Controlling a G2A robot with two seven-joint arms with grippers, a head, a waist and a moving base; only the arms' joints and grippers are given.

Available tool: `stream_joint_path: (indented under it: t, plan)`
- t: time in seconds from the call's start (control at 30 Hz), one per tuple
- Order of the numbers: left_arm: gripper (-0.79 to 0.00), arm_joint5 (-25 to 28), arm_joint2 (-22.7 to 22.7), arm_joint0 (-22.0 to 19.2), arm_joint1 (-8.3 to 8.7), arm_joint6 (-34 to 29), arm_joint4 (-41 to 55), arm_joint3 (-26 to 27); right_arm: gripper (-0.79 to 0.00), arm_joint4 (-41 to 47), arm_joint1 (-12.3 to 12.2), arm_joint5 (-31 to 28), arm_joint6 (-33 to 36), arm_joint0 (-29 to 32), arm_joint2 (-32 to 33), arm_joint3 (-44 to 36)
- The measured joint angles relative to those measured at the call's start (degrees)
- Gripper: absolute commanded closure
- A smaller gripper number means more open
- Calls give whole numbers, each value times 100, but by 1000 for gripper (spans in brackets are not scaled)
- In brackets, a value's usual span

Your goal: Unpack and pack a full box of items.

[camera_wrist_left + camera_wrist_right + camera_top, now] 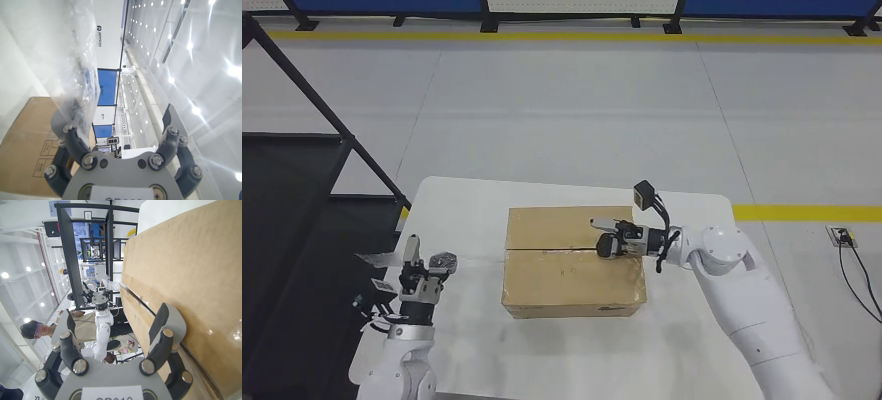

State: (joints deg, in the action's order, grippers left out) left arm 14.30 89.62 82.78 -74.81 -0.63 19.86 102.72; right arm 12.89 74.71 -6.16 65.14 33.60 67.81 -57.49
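A closed cardboard box (572, 262) lies in the middle of the white table (467, 210), its two top flaps meeting at a seam (136, 298). My right gripper (607, 240) is open over the box top (179, 266). One of its fingers (160, 321) rests on the cardboard beside the seam, the other hangs free. My left gripper (425, 258) stands at the table's left edge, pointing upward, away from the box (28, 144). It is open (115, 121), and a clear plastic bag (75, 79) clings over one finger (62, 123).
A black metal rack (302, 200) stands just left of the table, close to my left arm. Bare table top lies around the box, in front of it (572, 350) and to its left. The table's right edge (734, 215) is behind my right arm.
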Motion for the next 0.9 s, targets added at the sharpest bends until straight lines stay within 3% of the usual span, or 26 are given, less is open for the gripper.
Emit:
stream_joint_path:
  t: [0.57,0.9]
  plan:
    - [-785,-516,-377,-499,-42,341,-1291,553,-785,225,-161,-288,-5,307,325,-322]
    - [-785,-792,-917,-720,-86,486,-2337,669,-785,287,-298,-296,-28,630,609,-618]
